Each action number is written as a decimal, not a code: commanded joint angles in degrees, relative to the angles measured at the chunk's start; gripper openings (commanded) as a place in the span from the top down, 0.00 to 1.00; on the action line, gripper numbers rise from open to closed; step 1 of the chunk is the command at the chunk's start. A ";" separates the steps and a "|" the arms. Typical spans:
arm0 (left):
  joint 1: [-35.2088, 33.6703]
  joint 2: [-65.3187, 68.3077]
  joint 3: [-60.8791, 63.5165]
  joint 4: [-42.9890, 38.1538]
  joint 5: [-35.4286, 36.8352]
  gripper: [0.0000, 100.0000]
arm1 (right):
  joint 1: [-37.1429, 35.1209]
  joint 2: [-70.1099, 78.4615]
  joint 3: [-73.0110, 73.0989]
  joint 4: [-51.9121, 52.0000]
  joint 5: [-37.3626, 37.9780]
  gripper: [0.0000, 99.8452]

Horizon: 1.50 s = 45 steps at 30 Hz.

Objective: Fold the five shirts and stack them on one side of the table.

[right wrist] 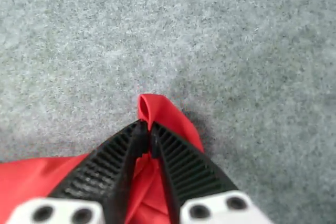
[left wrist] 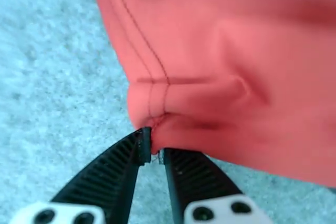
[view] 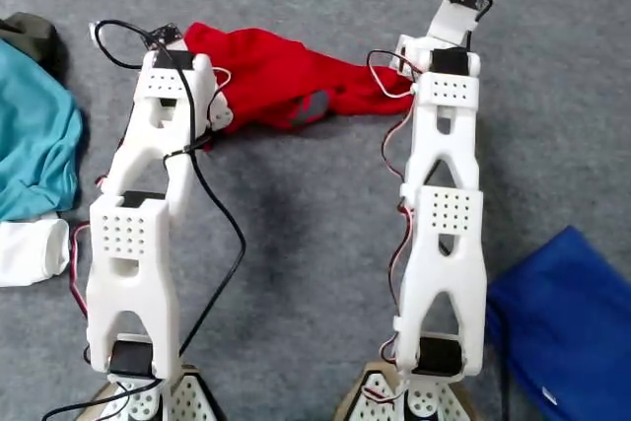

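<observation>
While both jaws pinch it, the red shirt (view: 266, 71) lies bunched.

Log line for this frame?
left gripper: shut on red shirt hem | right gripper: shut on red shirt corner | state: bunched

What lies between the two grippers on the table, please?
The red shirt, bunched, spans them in the high view; left gripper and right gripper each pinch it.

We see a red shirt (view: 266, 81), a teal shirt (view: 35, 135), a blue shirt (view: 567, 322), a white shirt (view: 30, 251) and a speckled grey table (view: 296, 244).
</observation>
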 commanded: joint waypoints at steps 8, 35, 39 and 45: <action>-3.87 -7.16 -26.90 10.37 0.00 0.98 | 0.75 -9.98 -16.13 13.54 -0.53 0.99; -8.09 -46.02 -58.81 21.10 -8.18 0.98 | -7.43 -76.35 -14.81 16.44 10.90 0.99; -8.35 -50.68 -58.64 21.19 -8.18 0.98 | -8.31 -80.92 -14.73 16.53 12.92 0.99; -8.00 -57.27 -48.70 21.19 -8.18 0.98 | -8.31 -85.32 -14.73 17.41 15.30 0.99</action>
